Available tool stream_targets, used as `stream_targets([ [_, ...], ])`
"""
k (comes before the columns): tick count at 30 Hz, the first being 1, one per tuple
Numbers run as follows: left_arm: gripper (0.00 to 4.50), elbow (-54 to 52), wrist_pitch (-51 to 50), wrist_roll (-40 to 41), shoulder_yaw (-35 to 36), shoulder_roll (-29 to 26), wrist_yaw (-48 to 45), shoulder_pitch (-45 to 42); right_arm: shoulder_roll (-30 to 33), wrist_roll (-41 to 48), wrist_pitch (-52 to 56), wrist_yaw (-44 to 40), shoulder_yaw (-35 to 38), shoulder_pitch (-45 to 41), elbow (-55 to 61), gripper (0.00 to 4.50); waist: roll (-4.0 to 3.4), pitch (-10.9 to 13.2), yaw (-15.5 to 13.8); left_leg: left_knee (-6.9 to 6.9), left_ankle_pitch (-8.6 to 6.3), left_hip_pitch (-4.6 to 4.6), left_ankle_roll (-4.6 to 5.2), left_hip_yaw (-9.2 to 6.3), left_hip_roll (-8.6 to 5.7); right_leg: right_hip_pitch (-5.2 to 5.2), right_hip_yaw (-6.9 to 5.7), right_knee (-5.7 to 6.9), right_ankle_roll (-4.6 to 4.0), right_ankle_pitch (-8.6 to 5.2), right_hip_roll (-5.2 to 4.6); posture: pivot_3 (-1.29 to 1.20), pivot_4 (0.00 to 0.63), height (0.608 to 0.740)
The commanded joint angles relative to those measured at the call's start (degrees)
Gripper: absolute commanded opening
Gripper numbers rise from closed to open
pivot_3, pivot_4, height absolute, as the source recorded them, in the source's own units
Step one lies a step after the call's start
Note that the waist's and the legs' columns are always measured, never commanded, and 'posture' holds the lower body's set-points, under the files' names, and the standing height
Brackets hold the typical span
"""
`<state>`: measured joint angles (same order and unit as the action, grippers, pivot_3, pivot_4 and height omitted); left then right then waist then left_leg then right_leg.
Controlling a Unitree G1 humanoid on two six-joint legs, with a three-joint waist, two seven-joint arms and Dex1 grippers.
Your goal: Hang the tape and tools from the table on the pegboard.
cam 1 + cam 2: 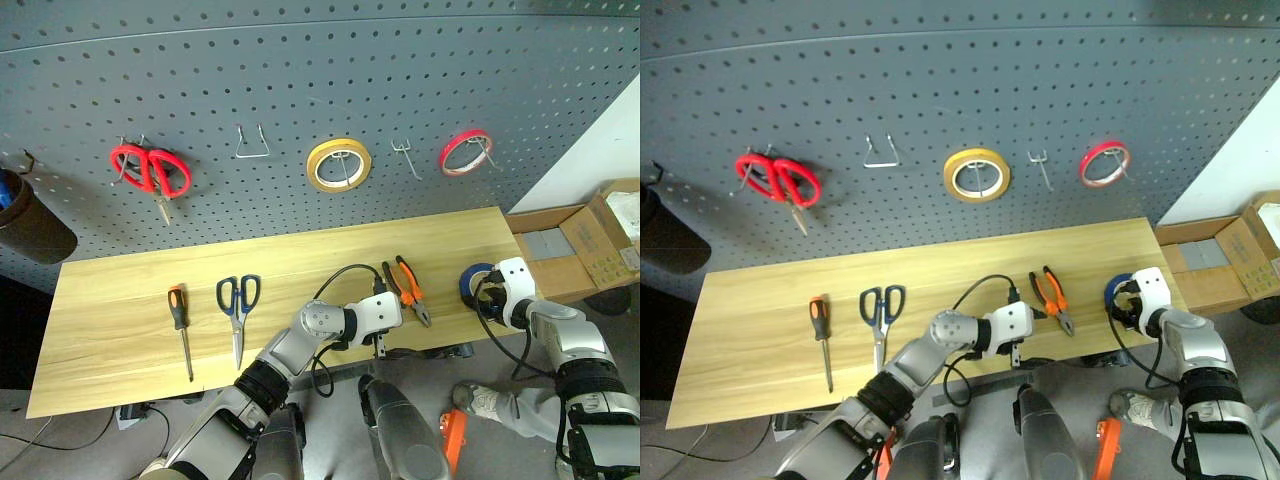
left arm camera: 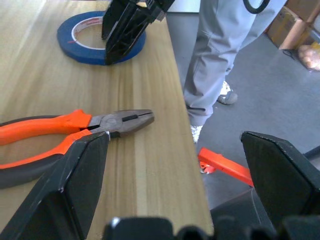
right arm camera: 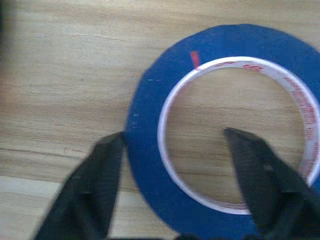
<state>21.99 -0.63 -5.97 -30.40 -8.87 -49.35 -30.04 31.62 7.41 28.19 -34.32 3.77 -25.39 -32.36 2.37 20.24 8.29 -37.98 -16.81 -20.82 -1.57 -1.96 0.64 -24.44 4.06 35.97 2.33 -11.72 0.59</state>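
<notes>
Tape roll straddled at table's right end

Right gripper (image 3: 172, 145) is seen apart, not yet clamped, one finger inside and one outside the blue tape (image 3: 150, 165) lying flat on the table (image 1: 120, 350). The light, stiff band is best pinched across its wall. Left gripper (image 2: 172, 150) is open beside the pliers (image 2: 75, 127).

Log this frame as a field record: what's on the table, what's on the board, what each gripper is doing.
table: screwdriver, scissors, pliers, blue tape, all lying flat
pegboard: red scissors, yellow tape ring, red tape ring
left gripper: open, beside the pliers' jaws at the table's near edge
right gripper: straddles the blue tape's band, one finger outside the ring, one inside; grip not confirmed
hung so far: no task items
</notes>
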Motion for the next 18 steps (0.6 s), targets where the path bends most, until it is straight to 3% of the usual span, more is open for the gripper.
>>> stream_targets([
  [1, 4.50, -1.5, 1.6, -0.2, 1.0, 0.8, 1.1, -0.4, -0.6, -0.8, 2.0, -1.5, -1.7, 1.8, -2.9, 1.62, 0.00, 0.0, 0.0, 0.00, 0.00, 0.00, 0.00, 0.00, 0.00, 0.00, 0.00, 0.00, 0.00, 0.00, 0.00, -0.20, 0.374, 0.740],
  [5, 4.50, -2.7, 0.8, 0.3, 2.1, 0.7, 1.6, 0.0, -0.2, -1.7, 1.4, -1.4, -2.2, 3.1, -1.0, 0.37, 0.00, 0.0, 0.0, -0.01, 0.00, 0.00, 0.00, 0.01, 0.00, 0.00, 0.00, 0.00, 0.00, 0.00, 0.00, -0.20, 0.342, 0.740],
  [8, 4.50, -4.6, 0.0, 1.0, 3.3, 0.4, 1.9, 0.9, 0.7, -3.8, -1.5, -0.3, -3.3, 5.4, 3.1, 0.36, -0.05, -0.1, -0.2, 0.00, 0.00, -0.03, -0.01, 0.00, 0.01, -0.03, -0.01, -0.01, 0.00, 0.00, 0.00, -0.20, 0.310, 0.740],
  [10, 4.50, -8.8, -2.7, 2.7, 5.1, -0.4, 2.1, 3.0, 1.5, -5.9, -4.5, 1.6, -3.9, 9.7, 11.7, 0.36, -0.26, -0.4, -0.4, 0.01, 0.00, -0.09, -0.03, -0.02, 0.04, -0.19, -0.04, 0.00, 0.00, 0.00, -0.01, -0.20, 0.287, 0.740],
  [14, 4.50, -20.2, -8.8, 6.9, 8.9, -2.9, 1.7, 8.8, -0.6, -9.1, -8.0, 9.6, -2.7, 19.0, 31.4, 0.36, -0.68, -1.4, -0.7, -0.05, 0.15, -1.21, -0.30, -0.02, 0.12, -1.56, -0.05, 0.45, -0.14, 0.11, -0.24, -0.21, 0.234, 0.740],
  [18, 4.50, -29.9, -14.5, 10.1, 12.9, -6.0, 2.9, 13.8, -4.4, -14.6, -12.0, 16.4, -5.1, 26.0, 44.0, 0.36, -0.98, -2.6, -0.3, -0.13, 0.18, -1.25, -0.43, 0.27, -0.16, -1.99, 0.15, 0.95, -0.03, 0.11, -0.77, -0.19, 0.183, 0.740],
])
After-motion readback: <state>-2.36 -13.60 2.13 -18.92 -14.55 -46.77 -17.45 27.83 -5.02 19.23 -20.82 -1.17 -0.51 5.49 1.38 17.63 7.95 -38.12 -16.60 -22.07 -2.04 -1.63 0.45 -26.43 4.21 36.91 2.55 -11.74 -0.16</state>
